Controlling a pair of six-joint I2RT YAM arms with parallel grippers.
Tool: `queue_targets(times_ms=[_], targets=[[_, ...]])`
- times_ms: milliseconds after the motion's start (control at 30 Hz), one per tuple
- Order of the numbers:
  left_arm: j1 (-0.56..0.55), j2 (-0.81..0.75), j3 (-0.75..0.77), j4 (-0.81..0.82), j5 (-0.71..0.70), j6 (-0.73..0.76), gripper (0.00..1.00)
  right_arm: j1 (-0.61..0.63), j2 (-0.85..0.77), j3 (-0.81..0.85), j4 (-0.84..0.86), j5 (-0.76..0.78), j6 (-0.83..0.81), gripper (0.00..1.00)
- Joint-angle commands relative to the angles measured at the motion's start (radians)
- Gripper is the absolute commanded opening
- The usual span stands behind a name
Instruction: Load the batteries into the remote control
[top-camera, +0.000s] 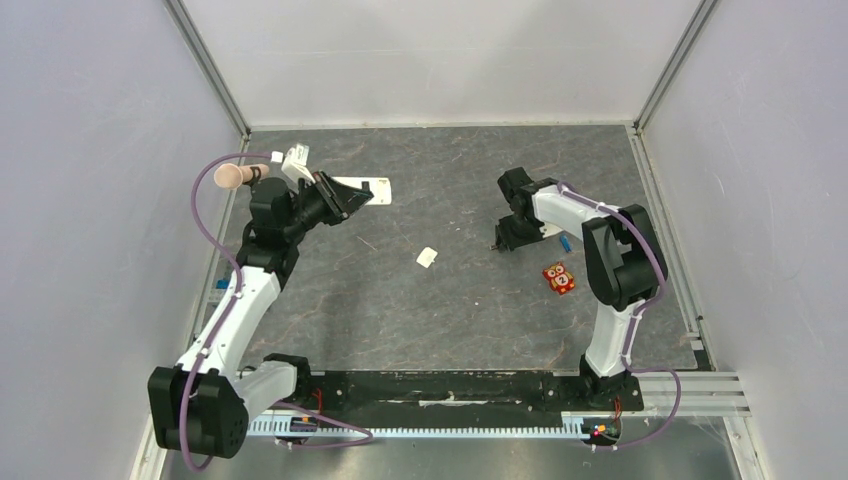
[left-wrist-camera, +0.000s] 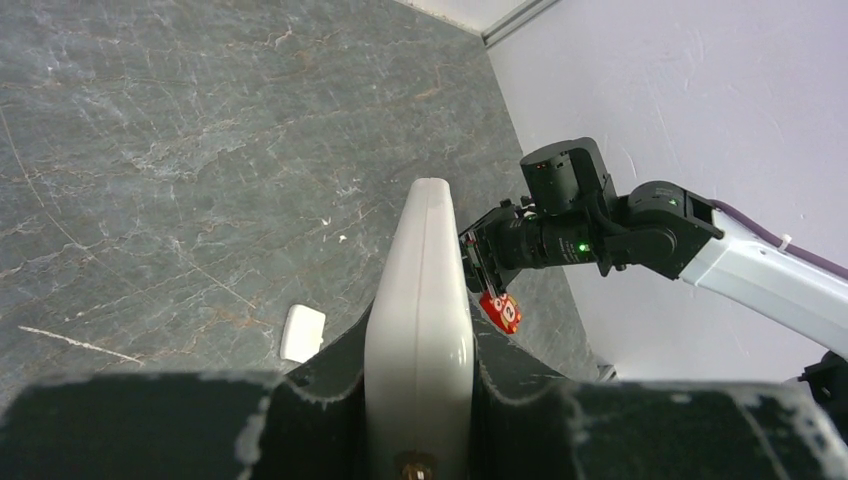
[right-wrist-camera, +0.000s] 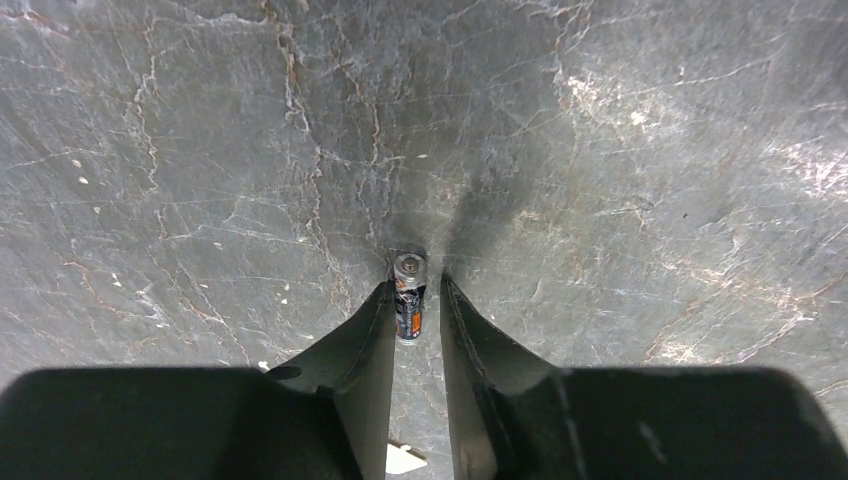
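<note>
My left gripper (top-camera: 343, 198) (left-wrist-camera: 420, 355) is shut on the white remote control (top-camera: 374, 189) (left-wrist-camera: 425, 250), held edge-on above the table's far left. My right gripper (top-camera: 503, 243) (right-wrist-camera: 415, 283) points down at the table right of centre. A dark battery (right-wrist-camera: 408, 298) lies on the table between its fingertips. The left finger touches the battery and a narrow gap shows at the right finger, so the jaws stand slightly open. A blue battery (top-camera: 565, 243) lies on the table just right of that gripper.
A small white cover piece (top-camera: 427, 257) (left-wrist-camera: 302, 332) lies near the table's middle. An orange owl-faced square (top-camera: 559, 277) (left-wrist-camera: 500, 310) sits near the right arm. White walls with metal rails close in the left, right and far sides.
</note>
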Motion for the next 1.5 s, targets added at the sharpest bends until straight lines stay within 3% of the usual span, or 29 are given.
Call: queue_targets(times_ms=[0, 133, 433, 567, 767, 1100, 1300, 1467], targets=[[0.003, -0.041, -0.024, 0.073, 0.020, -0.031, 0.02, -0.005, 0.044, 0.026, -0.077, 0.065, -0.025, 0.27], [0.003, -0.047, -0.043, 0.075, 0.041, -0.050, 0.02, -0.005, 0.065, 0.042, -0.099, 0.088, -0.080, 0.39], [0.002, -0.056, -0.076, 0.121, 0.077, -0.091, 0.02, -0.008, 0.133, 0.068, -0.164, 0.141, -0.137, 0.15], [0.001, -0.051, -0.100, 0.151, 0.110, -0.126, 0.02, -0.005, 0.119, 0.078, -0.124, 0.158, -0.249, 0.00], [-0.006, -0.042, -0.179, 0.287, 0.157, -0.222, 0.02, -0.001, -0.016, 0.041, 0.057, 0.154, -0.568, 0.00], [-0.039, 0.010, -0.265, 0.633, 0.166, -0.411, 0.02, 0.027, -0.457, -0.110, 0.481, -0.130, -0.939, 0.00], [-0.069, 0.019, -0.241, 0.612, 0.156, -0.426, 0.02, 0.063, -0.611, -0.181, 0.712, -0.357, -1.030, 0.00], [-0.089, -0.003, -0.232, 0.547, 0.139, -0.427, 0.02, 0.065, -0.692, -0.213, 0.747, -0.441, -1.082, 0.00]])
